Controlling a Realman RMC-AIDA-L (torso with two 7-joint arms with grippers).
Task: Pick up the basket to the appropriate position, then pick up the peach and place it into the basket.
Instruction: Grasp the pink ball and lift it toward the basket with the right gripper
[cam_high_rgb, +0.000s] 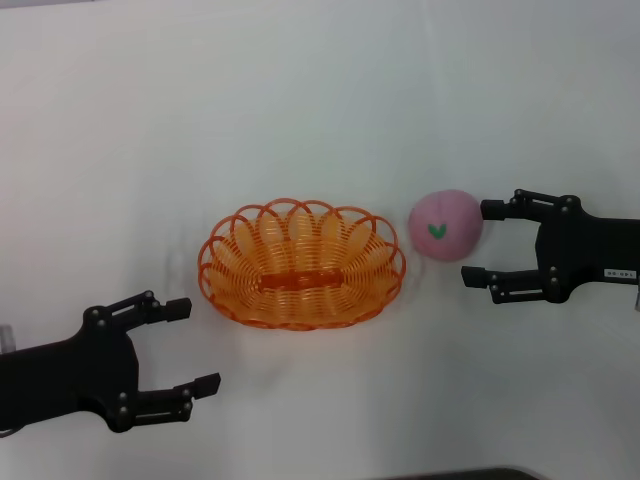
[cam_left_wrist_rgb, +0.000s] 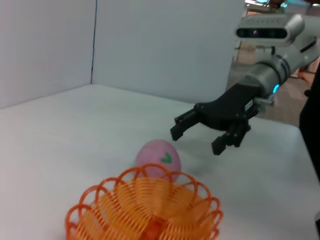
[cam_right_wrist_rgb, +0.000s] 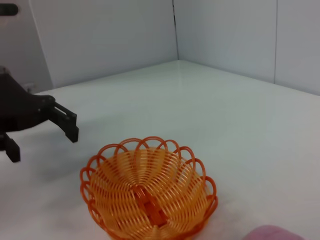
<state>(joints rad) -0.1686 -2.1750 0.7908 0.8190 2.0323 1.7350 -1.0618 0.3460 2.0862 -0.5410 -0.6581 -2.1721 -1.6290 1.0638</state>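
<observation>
The orange wire basket (cam_high_rgb: 300, 265) sits flat on the white table at the middle. The pink peach (cam_high_rgb: 445, 225) with a green leaf mark rests on the table just right of the basket's rim. My right gripper (cam_high_rgb: 476, 242) is open, level with the peach and right beside it, its fingertips at the peach's right side, holding nothing. My left gripper (cam_high_rgb: 198, 345) is open and empty, near the front left of the basket, apart from it. The left wrist view shows the basket (cam_left_wrist_rgb: 145, 210), the peach (cam_left_wrist_rgb: 159, 156) behind it, and the right gripper (cam_left_wrist_rgb: 196, 140) above the table.
The white table (cam_high_rgb: 320, 100) stretches bare behind the basket. Light walls stand at the far edges (cam_right_wrist_rgb: 175, 30). The right wrist view shows the basket (cam_right_wrist_rgb: 150, 195), a sliver of the peach (cam_right_wrist_rgb: 272, 233) and the left gripper (cam_right_wrist_rgb: 42, 145) beyond.
</observation>
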